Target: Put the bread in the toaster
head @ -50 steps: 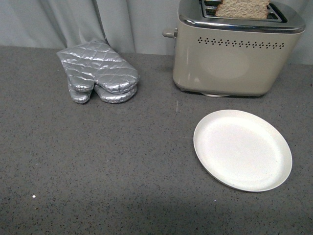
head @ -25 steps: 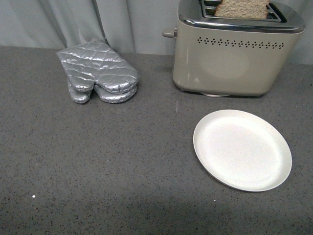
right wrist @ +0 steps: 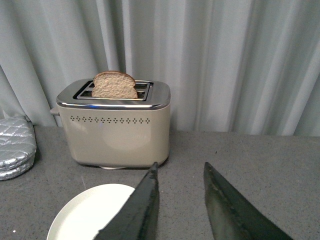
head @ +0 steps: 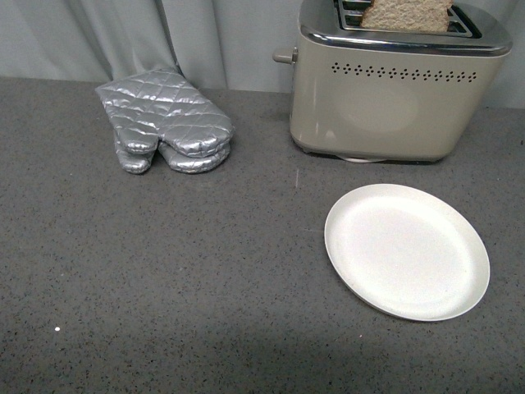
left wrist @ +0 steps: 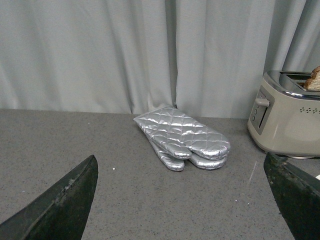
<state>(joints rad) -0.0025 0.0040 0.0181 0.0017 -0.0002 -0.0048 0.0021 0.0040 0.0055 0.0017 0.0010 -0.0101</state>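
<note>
Right claw: your right gripper (right wrist: 180, 200) holds nothing; its two dark fingers stand a narrow gap apart, so you have it slightly spread, hovering over the counter.
Left claw: your left gripper (left wrist: 182, 200) is spread wide, its fingers at the two lower corners of its wrist view, nothing between them.
Bread from right claw: the bread (right wrist: 114, 85) lies straight ahead and a little toward the robot's left, well apart from the fingertips.
Bread's place: it stands upright in a slot of the toaster (right wrist: 116, 127), rounded end up, its upper part above the chrome top.
Long axis: the slice runs along the slot, lengthwise with the toaster, broad face toward you.
Nearer arm: the right, by my judgement; from the left wrist the toaster sits far off to the side, past the silver oven mitts (left wrist: 182, 137).
Between claw and toaster: the empty white plate (right wrist: 92, 210), just beside the right fingers.
Judgement: the slice looks seated already; only the side lever (head: 284, 57) may remain.
</note>
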